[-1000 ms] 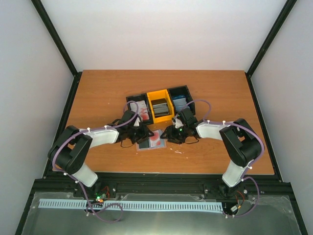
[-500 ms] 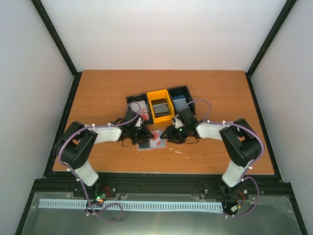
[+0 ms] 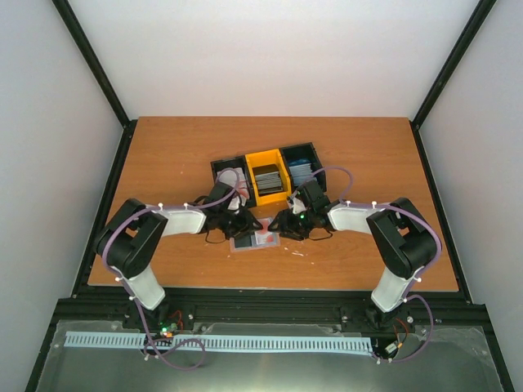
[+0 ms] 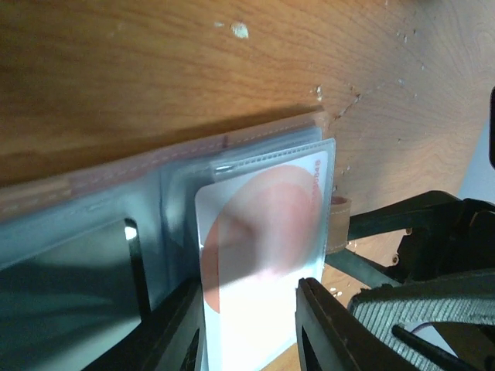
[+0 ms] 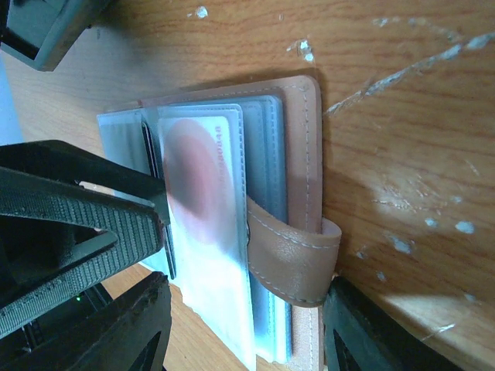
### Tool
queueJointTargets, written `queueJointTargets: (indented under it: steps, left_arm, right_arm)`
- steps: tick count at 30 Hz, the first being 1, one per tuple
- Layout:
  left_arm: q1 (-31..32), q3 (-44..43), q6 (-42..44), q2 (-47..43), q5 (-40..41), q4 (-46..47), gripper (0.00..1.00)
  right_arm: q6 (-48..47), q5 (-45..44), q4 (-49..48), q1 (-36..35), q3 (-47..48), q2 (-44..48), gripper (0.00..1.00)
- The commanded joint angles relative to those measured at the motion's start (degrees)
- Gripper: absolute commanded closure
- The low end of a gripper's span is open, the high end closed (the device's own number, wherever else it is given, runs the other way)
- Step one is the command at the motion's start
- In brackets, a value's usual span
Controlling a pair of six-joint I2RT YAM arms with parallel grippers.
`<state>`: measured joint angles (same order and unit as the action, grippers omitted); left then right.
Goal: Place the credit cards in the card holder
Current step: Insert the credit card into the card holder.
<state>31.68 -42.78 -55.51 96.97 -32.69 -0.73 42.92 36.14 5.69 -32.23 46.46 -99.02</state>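
Mid-frame, the left gripper's (image 4: 247, 309) jaws pinch a red-blotched credit card (image 4: 263, 232) partly inside the card holder (image 5: 298, 139), feeding it in, while the right gripper's (image 5: 247, 286) wide jaws flank the holder, perhaps clamping, to steady it.

My table (image 5: 402, 93) is brown wood with a soft sheen, its grain scuffed and flecked pale. The card holder (image 5: 305, 154) has a tan, leather-look cover, matt and stitched, a smooth strap (image 5: 290, 259) and glossy clear plastic sleeves (image 4: 174, 209). The card (image 4: 259, 239) is slick plastic. My left gripper (image 4: 249, 309) is black plastic, faintly shiny.
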Motion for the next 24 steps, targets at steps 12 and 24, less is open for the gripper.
queueJointTargets:
  steps: [12,24]
  left_arm:
    - [0.66,-7.37,1.47,-1.0,8.63,-13.69,0.61]
    - [3.09,-11.87,2.23,3.95,8.68,-14.83,0.69]
  right_arm:
    - [-0.13,-1.2,0.83,-0.38,-1.19,-0.59,0.46]
    - [-0.12,-1.29,0.59,-0.38,-1.62,-0.75,0.49]
